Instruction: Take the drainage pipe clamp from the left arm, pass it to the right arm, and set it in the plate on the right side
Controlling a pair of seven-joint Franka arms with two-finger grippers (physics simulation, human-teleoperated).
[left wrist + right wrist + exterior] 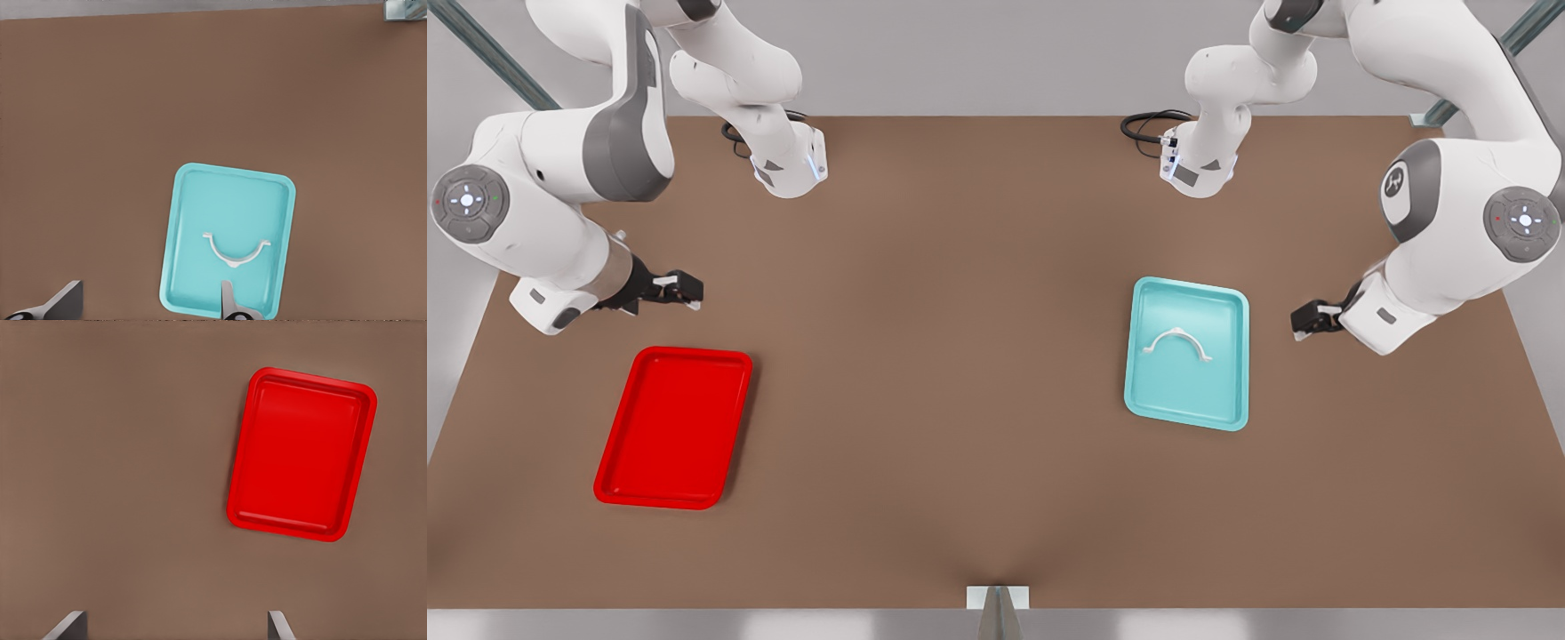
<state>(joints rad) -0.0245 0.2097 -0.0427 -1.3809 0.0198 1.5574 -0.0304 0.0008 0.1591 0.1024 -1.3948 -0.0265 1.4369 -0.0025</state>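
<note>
- Seeing the thin white arched drainage pipe clamp (1179, 343) lying in my glossy teal tray (1232, 307), front view's right.
- Left tool (1304, 321) beside it, spread wide, empty.
- Right tool (686, 288) above the smooth red plate (618, 436), spread, empty.

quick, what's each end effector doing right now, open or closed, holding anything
Left end effector: open, empty, beside the teal tray holding the drainage pipe clamp.
Right end effector: open, empty, near the plate.
</note>
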